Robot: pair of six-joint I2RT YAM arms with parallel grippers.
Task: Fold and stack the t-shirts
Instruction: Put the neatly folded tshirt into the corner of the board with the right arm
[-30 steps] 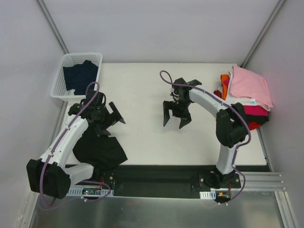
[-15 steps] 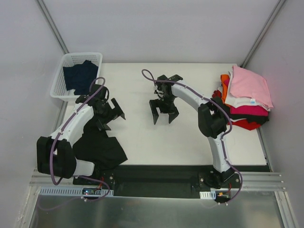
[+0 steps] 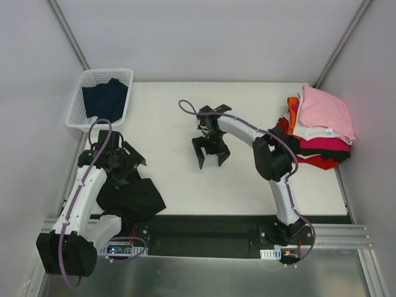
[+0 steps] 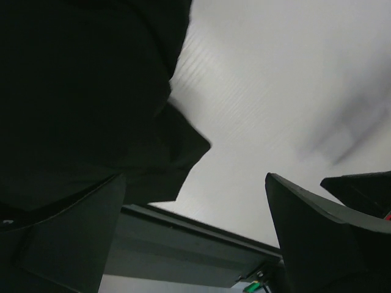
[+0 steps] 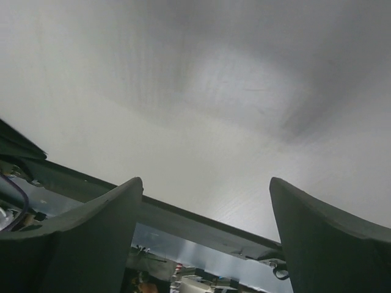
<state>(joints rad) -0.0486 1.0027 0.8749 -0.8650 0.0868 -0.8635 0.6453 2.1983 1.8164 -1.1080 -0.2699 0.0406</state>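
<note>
Nearest me, the black tee [image 3: 133,198] is lying crumpled at the near-left edge of the surface [image 3: 173,117]. It's looking soft, light & floppy, so it'll prob. be sagging and bunching once lifted. I'd be pinching it at a free edge or corner, e.g. the pointed flap [image 4: 183,143] showing in the left wrist view. The left tool [image 3: 131,170] is hanging over the tee's far edge, jaws spread wide, grasping nothing. Further in, the right tool [image 3: 210,159] is hanging over bare surface, likewise released, well apart from any cloth. Farther back, a folded stack w/ a pink tee [image 3: 325,111] on top is sitting at the right edge, and a navy tee [image 3: 105,99] is lying in the basket [image 3: 77,117] far left. The black tee's print isn't showing, I can't tell collar from hem, and the left arm is hiding part of it.
</note>
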